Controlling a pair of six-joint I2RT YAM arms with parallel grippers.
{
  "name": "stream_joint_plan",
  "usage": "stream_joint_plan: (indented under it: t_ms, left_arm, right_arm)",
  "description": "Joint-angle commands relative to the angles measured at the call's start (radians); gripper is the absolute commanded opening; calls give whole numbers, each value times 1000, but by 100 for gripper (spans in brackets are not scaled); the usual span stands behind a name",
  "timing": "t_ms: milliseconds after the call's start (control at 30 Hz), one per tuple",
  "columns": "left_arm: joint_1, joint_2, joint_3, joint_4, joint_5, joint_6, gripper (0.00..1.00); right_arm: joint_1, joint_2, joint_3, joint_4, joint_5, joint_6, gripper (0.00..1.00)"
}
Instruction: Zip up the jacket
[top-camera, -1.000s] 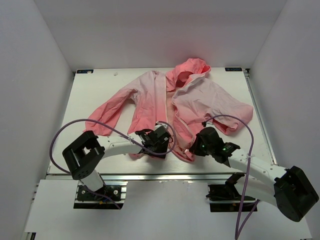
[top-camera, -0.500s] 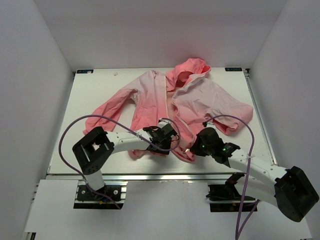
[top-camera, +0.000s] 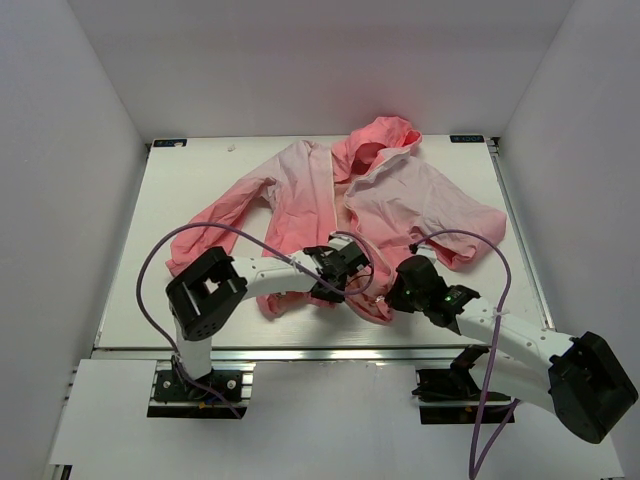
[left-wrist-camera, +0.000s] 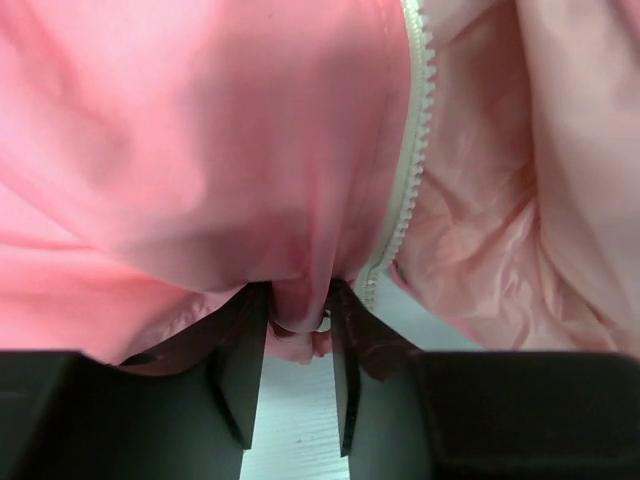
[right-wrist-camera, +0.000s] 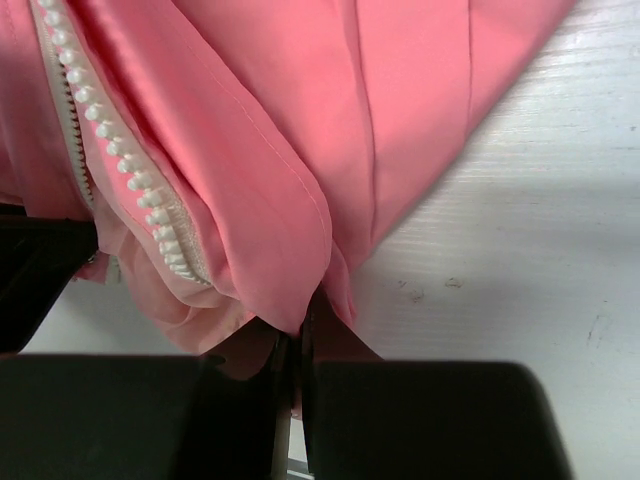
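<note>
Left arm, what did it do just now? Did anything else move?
The left gripper swung right along the bottom edge of the jacket, toward the right gripper, and closed on a fold beside the white zipper. The right gripper kept its pinch on the hem, and the jacket stayed spread out.

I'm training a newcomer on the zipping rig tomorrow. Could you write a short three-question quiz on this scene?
1. True or false: the jacket has its zipper closed all the way up.
2. Fill in: the hood lies toward the ___ edge of the table.
3. Which part does the right end effector grip? A. the hood B. the bottom hem near the zipper C. a sleeve cuff

Key: 1 false; 2 far; 3 B.
</note>
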Motion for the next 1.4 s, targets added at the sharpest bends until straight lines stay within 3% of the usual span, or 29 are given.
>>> stream_joint_plan:
  t_ms: [0,133,200,267,433,733,933,1233,1367]
  left_arm:
    - [9,164,-5,-139,-74,-18,39]
    - [9,209,26,-196,-95,-38,32]
    - [9,213,24,-207,-101,-43,21]
    - [9,198,9,-213,-95,-46,0]
    - [9,71,-62,-130,-29,-3,0]
    - [9,-374,-88,-6,-34,65,0]
    - [9,-611,-128,138,-2,115,0]
    - [9,-721,-188,231,-23,141,0]
    - [11,-689,-207,154,-21,100,2]
  right_arm:
    - [2,3,41,-30,59,13,0]
    - [3,-5,38,-32,68,15,0]
    - [3,-10,39,-32,68,13,0]
    - [3,-19,38,-32,68,13,0]
    - [4,-59,36,22,20,-53,0]
    - [5,-181,10,251,-191,-185,0]
    - [5,-160,54,384,-330,-219,0]
    - [7,-140,62,573,-462,-234,0]
    - [3,-143,105,435,-332,-222,0]
